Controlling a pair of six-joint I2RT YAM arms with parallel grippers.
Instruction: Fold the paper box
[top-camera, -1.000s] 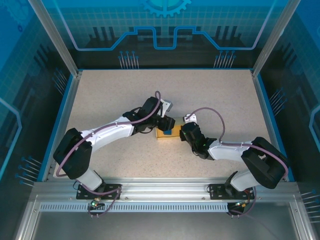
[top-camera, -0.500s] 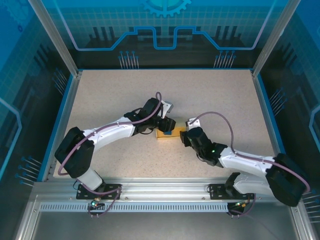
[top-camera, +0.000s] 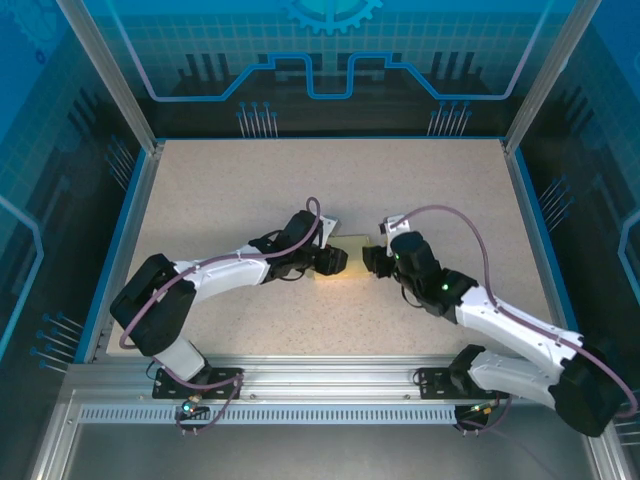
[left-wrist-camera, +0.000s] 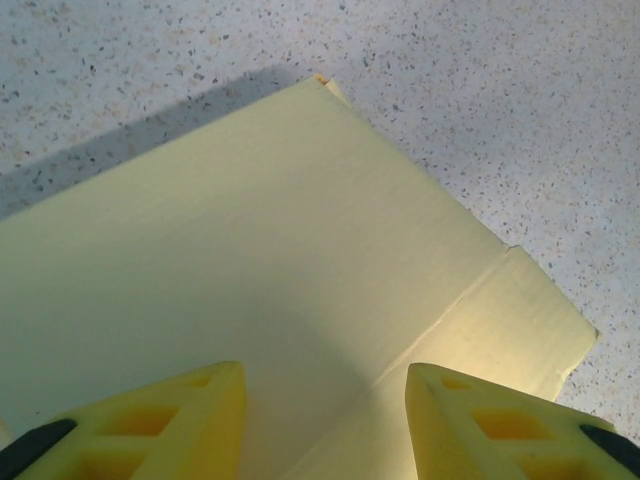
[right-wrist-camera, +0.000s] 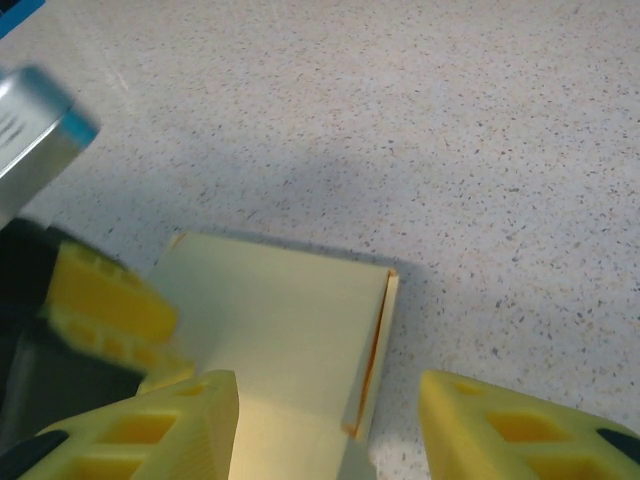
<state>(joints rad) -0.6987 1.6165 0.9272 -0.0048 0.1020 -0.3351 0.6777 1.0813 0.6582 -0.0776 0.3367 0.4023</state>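
Note:
The paper box (top-camera: 353, 263) is pale yellow card lying flat on the speckled table between my two grippers. In the left wrist view its broad face (left-wrist-camera: 260, 230) runs under both yellow fingertips, with a crease and a narrower flap (left-wrist-camera: 510, 330) to the right. My left gripper (left-wrist-camera: 325, 378) (top-camera: 338, 262) is open, its tips over that face and wider card on both sides. My right gripper (right-wrist-camera: 325, 390) (top-camera: 369, 260) is open at the box's other end (right-wrist-camera: 270, 320); the right finger stands clear of the card edge. The left gripper's fingers (right-wrist-camera: 105, 295) sit at the box's left end.
A blue rim (top-camera: 118, 250) and aluminium posts (top-camera: 110, 75) bound the table (top-camera: 330, 180). Both arms reach in from the near edge, and their purple cables (top-camera: 440, 215) loop above the wrists. The left wrist's silver housing (right-wrist-camera: 30, 120) hangs close to the right gripper.
My right gripper has opened and its wrist has moved up and right at the box's end, the arm stretching out. The left gripper shifted slightly with the box; its opening is unchanged.

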